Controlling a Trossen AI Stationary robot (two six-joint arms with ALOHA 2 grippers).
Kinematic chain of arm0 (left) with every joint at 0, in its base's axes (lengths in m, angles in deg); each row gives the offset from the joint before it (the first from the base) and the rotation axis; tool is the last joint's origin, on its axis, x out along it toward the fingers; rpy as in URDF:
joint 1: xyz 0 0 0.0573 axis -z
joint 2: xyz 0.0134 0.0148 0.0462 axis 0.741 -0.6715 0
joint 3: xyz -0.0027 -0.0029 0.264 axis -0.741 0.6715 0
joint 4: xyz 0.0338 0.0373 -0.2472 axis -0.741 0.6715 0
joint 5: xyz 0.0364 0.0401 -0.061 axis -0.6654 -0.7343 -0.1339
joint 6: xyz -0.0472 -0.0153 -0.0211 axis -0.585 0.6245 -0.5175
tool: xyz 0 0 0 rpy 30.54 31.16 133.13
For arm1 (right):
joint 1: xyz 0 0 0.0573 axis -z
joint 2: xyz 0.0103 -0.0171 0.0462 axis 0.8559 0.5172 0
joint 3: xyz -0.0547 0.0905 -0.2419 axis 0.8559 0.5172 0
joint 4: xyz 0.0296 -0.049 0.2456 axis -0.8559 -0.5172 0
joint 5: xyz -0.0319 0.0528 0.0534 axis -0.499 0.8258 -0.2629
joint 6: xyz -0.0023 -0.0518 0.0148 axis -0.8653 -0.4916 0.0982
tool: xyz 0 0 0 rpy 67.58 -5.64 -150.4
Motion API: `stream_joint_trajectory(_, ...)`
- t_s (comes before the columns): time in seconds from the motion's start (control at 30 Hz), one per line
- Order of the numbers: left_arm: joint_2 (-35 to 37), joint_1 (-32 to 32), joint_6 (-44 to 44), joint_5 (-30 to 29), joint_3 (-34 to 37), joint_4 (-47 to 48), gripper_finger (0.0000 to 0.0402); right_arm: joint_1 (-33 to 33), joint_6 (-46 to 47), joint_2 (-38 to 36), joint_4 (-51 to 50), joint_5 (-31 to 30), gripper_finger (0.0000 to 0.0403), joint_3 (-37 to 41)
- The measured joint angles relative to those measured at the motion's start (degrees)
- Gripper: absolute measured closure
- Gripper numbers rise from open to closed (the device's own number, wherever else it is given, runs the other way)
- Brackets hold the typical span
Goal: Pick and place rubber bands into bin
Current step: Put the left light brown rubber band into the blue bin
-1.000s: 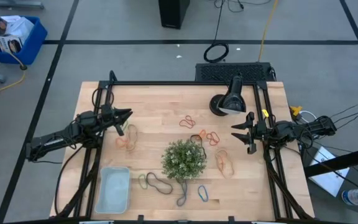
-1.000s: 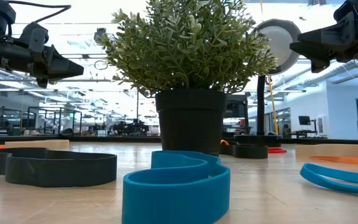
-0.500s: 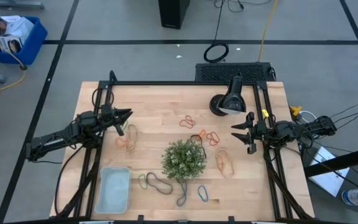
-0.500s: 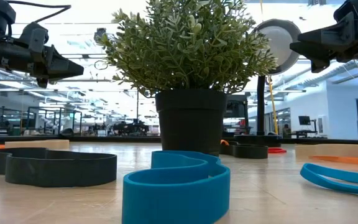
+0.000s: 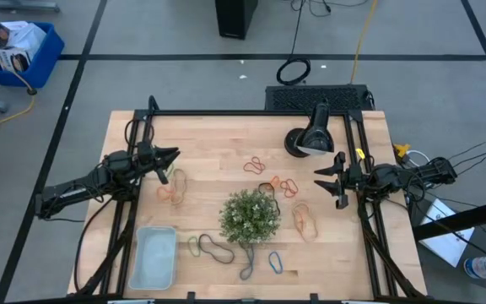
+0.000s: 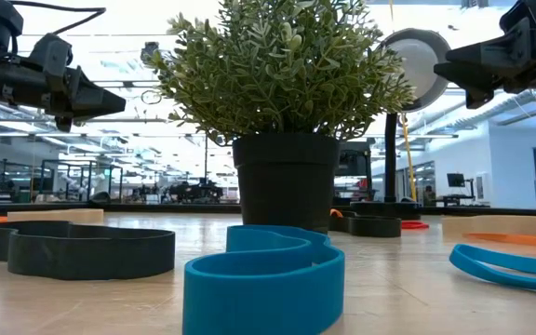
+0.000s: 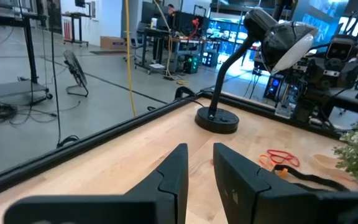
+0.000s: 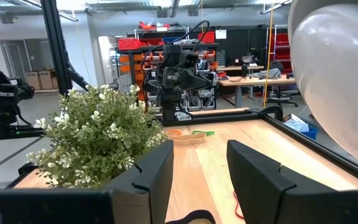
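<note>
1. High view gives me the whole tabletop (image 5: pixel 226 143): the bin (image 5: pixel 154 257) lies at the near left corner, its long axis running near to far, and I see nothing in it.
2. I count the rubber bands (image 5: pixel 285 186) scattered around the plant (image 5: pixel 250 216) at mid-table: orange-red ones just far of it, tan ones on the left and on the right, dark grey-green ones between the bin and the plant, and a blue one (image 5: pixel 275 263) near the front edge.
3. My left gripper (image 5: pixel 169 157) hangs over the left side of the tabletop, pointing right, its fingers only a narrow gap apart and holding nothing.
4. My right gripper (image 5: pixel 321 180) hangs over the right side, pointing left toward the plant, partly open and empty.
5. Between the right gripper and the far edge stands a black desk lamp (image 5: pixel 307 135).
6. Low view shows me the blue band (image 6: pixel 263 273) closest to the lens, in front of the plant's black pot (image 6: pixel 285 179).
</note>
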Motion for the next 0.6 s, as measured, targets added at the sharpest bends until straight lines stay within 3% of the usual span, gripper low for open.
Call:
stream_joint_trajectory(0.3, 0.0, 0.0, -0.9, 2.0, 0.0, 0.2, 0.0313, 0.0, 1.4, 0.0, -0.1, 0.0, 0.0258, 0.0)
stream_joint_trajectory(0.6, 0.0, 0.0, -3.1, 4.2, 0.0, 0.2, 0.0204, 0.0, 1.6, 0.0, -0.1, 0.0, 0.0254, 0.0)
